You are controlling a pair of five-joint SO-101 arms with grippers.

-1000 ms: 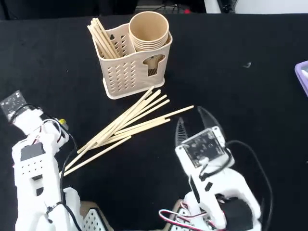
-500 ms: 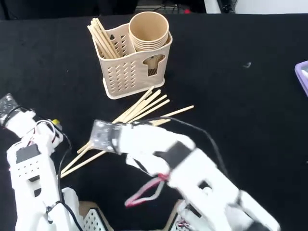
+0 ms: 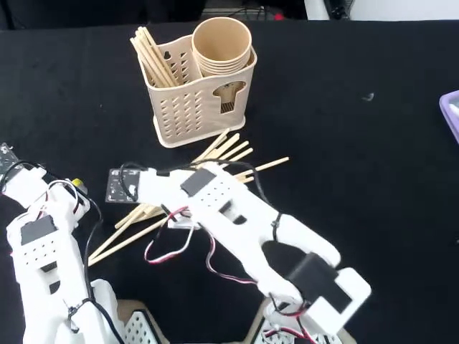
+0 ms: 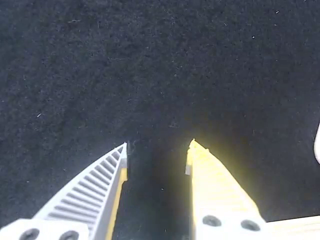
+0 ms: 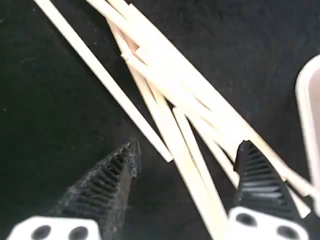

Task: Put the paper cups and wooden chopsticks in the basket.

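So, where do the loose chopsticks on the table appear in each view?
High view: loose chopsticks fanned before the basket, partly under the right arm.
Right wrist view: chopsticks ahead of the open right gripper.
Left wrist view: black cloth ahead of the left gripper.
Shared landmark: the black cloth.

Basket stands at the table's 11 o'clock, cups in its right compartment, chopsticks in its left. Loose sticks lie just before it, trailing toward 8 o'clock; the right gripper straddles several, the left gripper over bare table at 8 o'clock
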